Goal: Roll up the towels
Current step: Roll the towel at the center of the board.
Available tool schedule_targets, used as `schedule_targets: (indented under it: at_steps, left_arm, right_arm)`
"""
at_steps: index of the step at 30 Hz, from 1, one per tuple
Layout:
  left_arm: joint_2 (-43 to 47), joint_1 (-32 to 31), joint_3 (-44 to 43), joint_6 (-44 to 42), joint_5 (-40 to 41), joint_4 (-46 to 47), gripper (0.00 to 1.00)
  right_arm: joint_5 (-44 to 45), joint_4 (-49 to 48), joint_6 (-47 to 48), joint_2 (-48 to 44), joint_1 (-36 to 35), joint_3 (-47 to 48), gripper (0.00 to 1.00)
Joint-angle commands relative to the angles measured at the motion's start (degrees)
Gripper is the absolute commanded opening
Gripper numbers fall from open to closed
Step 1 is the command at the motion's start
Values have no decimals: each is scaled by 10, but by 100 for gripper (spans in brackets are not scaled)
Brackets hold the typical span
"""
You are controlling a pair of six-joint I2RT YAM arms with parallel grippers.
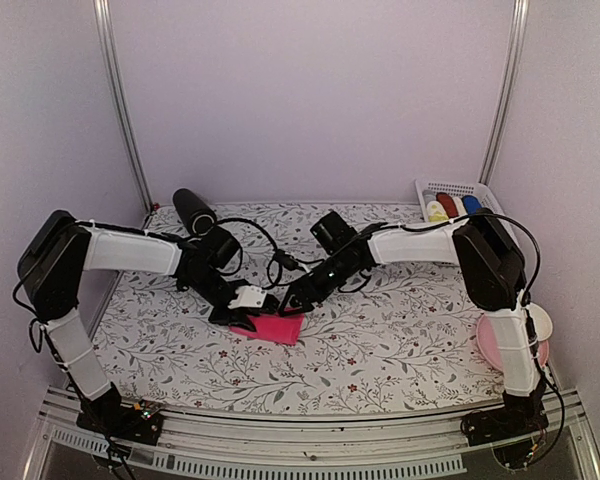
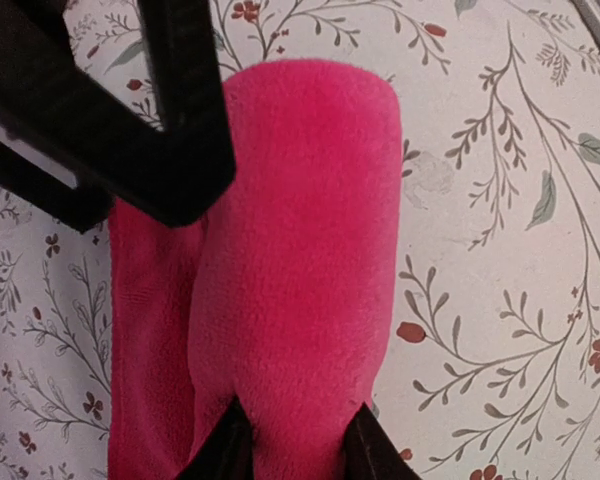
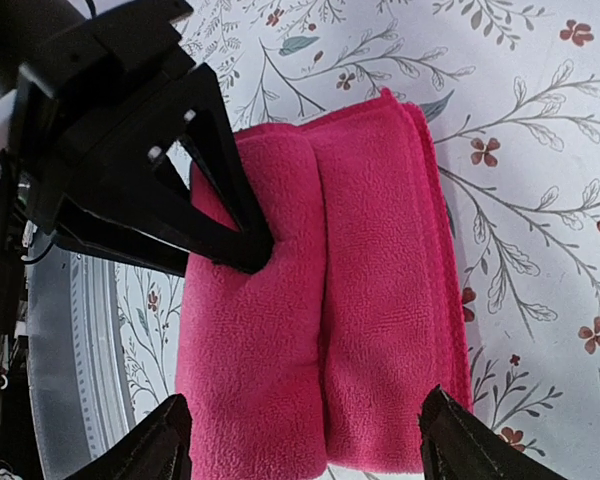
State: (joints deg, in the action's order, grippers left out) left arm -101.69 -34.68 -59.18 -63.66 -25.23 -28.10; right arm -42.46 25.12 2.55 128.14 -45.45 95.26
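A hot pink towel [image 1: 278,328] lies on the flowered table, partly rolled from one side. In the left wrist view its rolled part [image 2: 300,280] sits between my fingers, with the flat remainder beside it on the left. My left gripper [image 2: 300,445] [image 1: 237,318] is part open around that roll. My right gripper [image 3: 310,440] [image 1: 292,304] is open, its jaws spread wide over the near end of the towel [image 3: 320,330], one to each side. The left gripper [image 3: 150,170] shows there too, around the roll. Rolled yellow [image 1: 437,211], red [image 1: 448,205] and blue [image 1: 471,204] towels lie in a basket.
The white basket [image 1: 485,190] stands at the back right. A black cylinder [image 1: 193,210] lies at the back left. A pink plate [image 1: 492,345] with a white bowl sits at the right edge by the right arm's base. Both arms meet mid-table.
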Motion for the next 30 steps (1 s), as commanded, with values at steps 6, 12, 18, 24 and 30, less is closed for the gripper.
schedule_targets:
  at_steps: [6, 12, 18, 24, 30]
  left_arm:
    - [-54, 9, -37, -2, 24, -78, 28]
    - [-78, 9, -66, -5, 27, -106, 28]
    - [-97, 9, -80, -6, 37, -121, 27]
    - [-138, 13, -117, -4, 34, -155, 26]
    - [-157, 21, -151, 0, 27, -180, 26]
  right_arm:
    - [-45, 40, 16, 55, 6, 48, 80]
    - [-40, 49, 21, 53, 11, 56, 86]
    - [14, 51, 27, 25, 15, 60, 88]
    - [-12, 72, 33, 49, 22, 78, 89]
    - [-49, 73, 34, 59, 25, 81, 94]
